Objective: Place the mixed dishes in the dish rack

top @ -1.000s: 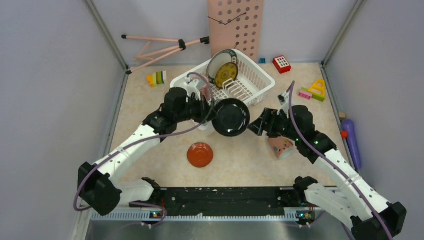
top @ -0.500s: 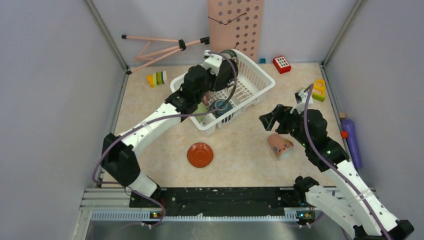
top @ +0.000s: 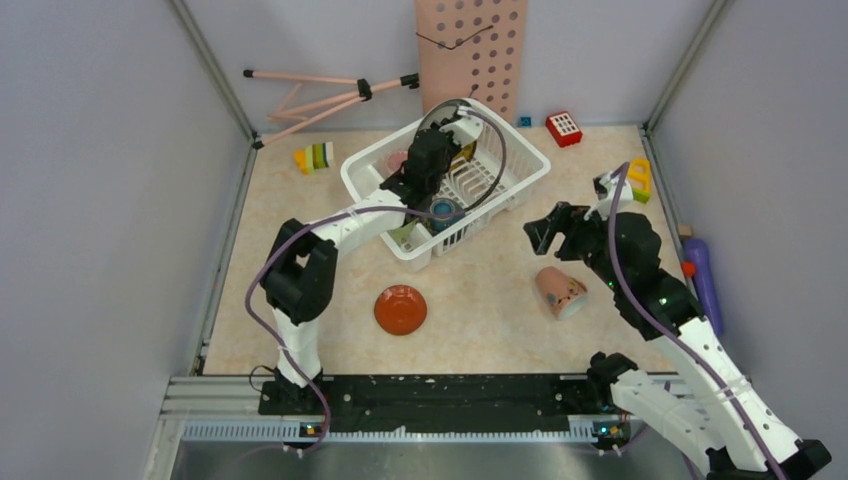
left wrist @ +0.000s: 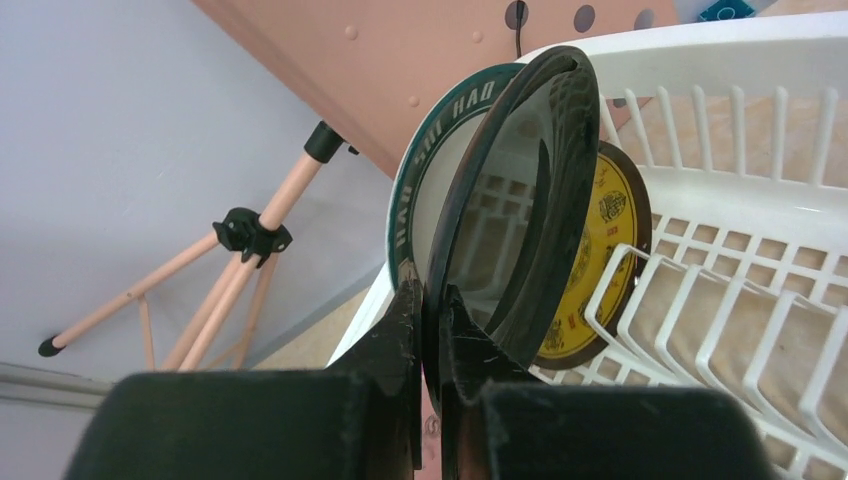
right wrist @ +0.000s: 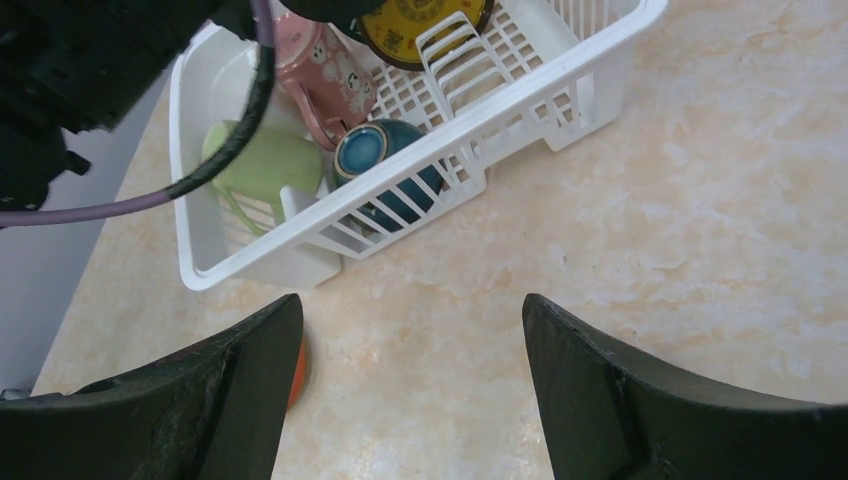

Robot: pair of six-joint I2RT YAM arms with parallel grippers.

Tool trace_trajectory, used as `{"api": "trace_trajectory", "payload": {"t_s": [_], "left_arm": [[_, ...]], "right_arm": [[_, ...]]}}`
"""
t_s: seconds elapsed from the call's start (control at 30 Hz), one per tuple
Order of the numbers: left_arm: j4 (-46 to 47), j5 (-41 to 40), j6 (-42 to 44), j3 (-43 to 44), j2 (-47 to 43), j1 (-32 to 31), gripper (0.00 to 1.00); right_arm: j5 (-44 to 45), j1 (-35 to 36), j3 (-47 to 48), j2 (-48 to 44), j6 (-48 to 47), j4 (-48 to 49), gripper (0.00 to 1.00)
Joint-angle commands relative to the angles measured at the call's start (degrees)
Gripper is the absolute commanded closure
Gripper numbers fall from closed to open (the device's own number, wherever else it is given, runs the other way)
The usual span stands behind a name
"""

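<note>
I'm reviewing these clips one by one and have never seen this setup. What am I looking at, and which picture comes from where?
A two-armed robot is bolted at the near edge of a table. The wide picture looks down from above; the other two come from a camera on each wrist. The left gripper is shut on the rim of a black plate, holding it upright in the white rack beside a teal-rimmed plate and a yellow dish. A green cup and a blue bowl sit in the rack too. The right gripper is open and empty above the table. A red saucer and a pink cup on its side lie on the table outside the rack.
</note>
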Motion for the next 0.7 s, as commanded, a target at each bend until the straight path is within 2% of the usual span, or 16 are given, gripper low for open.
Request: {"api": "trace_trajectory", "payload": {"t_s": [0.0, 0.33, 0.47, 0.67], "left_arm": [[7.85, 0.15, 4.19, 5.72, 3.96, -0.15, 1.0], [8.68, 2.41, 4.12, 5.84, 8.99, -0.14, 1.0], [4.99, 5.47, 2.48, 6.63, 10.25, -0.13, 1.0], [-0.25, 5.45, -1.07, 9.38, 13.45, 0.15, 1.0]], "right_arm": [[1.48, -0.46, 5.41, 1.24, -1.74, 0.16, 0.21], [2.21, -0.46, 4.73, 2.02, -1.06, 1.51, 0.23], [3.16, -0.46, 4.54, 2.4, -1.08, 1.39, 0.23], [4.48, -0.46, 2.86, 2.52, -0.28, 2.38, 0.24]]}}
